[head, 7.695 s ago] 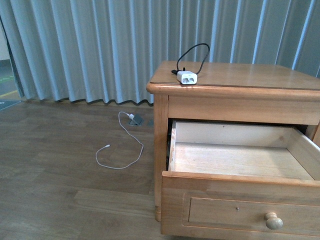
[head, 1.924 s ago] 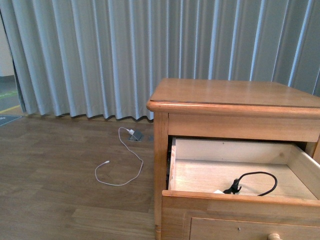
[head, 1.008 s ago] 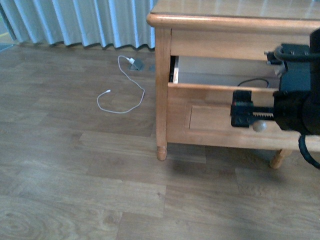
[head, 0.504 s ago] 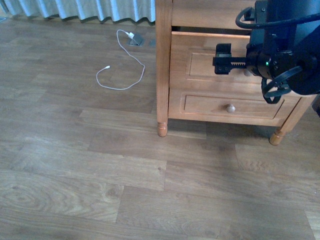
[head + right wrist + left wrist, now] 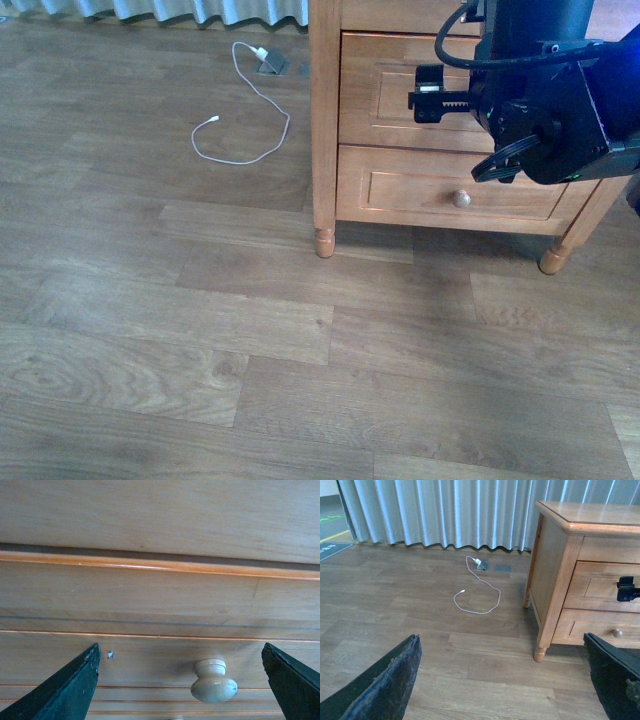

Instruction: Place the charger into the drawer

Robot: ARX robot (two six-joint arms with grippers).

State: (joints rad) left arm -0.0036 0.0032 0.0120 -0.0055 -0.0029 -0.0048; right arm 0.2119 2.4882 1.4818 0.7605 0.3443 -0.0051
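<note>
The charger is out of sight, the drawer (image 5: 160, 600) sits flush in the nightstand (image 5: 555, 580), its round knob (image 5: 213, 682) between the spread fingers of the right gripper (image 5: 185, 690), the left gripper (image 5: 505, 690) likewise spread, with a white cable (image 5: 240, 110) on the floor.

Light-brown upper drawer (image 5: 150, 600) with framed panel front and pale round knob (image 5: 213, 681), flush in nightstand.
</note>
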